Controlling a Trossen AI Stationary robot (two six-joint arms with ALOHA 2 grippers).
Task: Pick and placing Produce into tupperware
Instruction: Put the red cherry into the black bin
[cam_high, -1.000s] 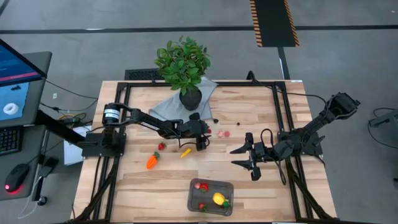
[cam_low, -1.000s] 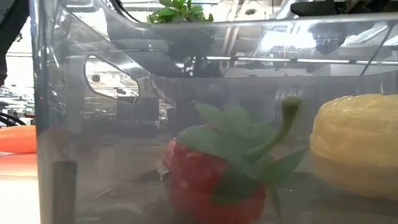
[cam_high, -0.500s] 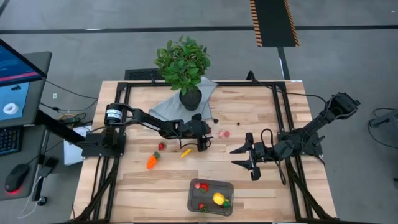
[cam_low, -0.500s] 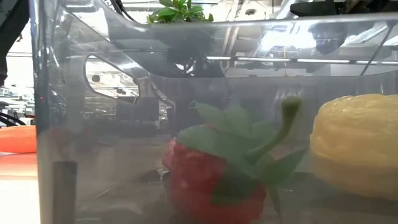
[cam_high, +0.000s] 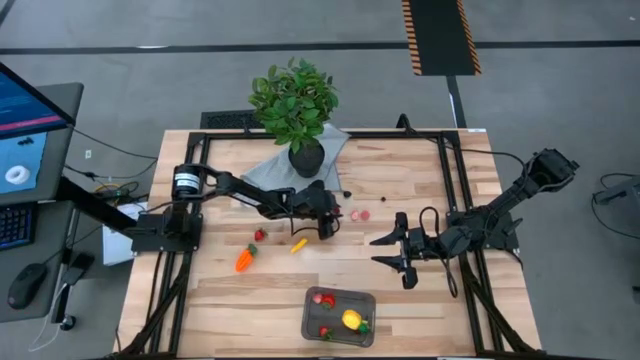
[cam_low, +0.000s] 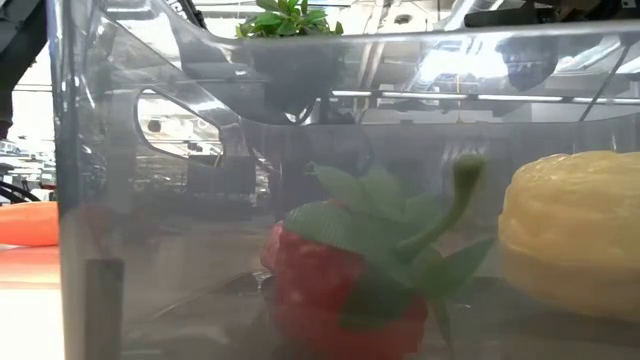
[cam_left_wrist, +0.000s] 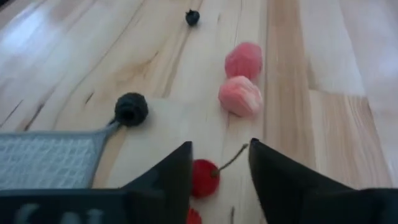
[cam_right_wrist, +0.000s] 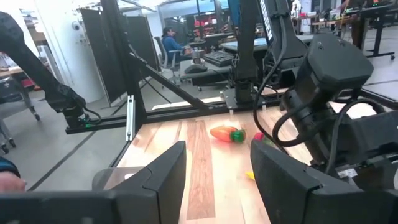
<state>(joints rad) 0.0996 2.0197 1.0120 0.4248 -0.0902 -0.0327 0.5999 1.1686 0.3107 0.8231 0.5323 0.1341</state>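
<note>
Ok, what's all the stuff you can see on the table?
Clear plastic tub: one, greyish, front edge.
Yellow lemon: one, in tub.
Red strawberries: in tub; another near the carrot.
Orange toy carrot: one, left.
Yellow banana: one, middle.
Pink berries: two, middle.
Dark berries: two, by cloth.
Red cherry: one, between left fingers.
Green plant: one, back, on blue-grey cloth.
Left gripper: open, at the cherry.
Right gripper: open, right side.

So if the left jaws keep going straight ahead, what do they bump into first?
Probably the red cherry: it lies between the left gripper and its open jaws already. Beyond it sit two pink berries, though depth is hard to judge.
</note>
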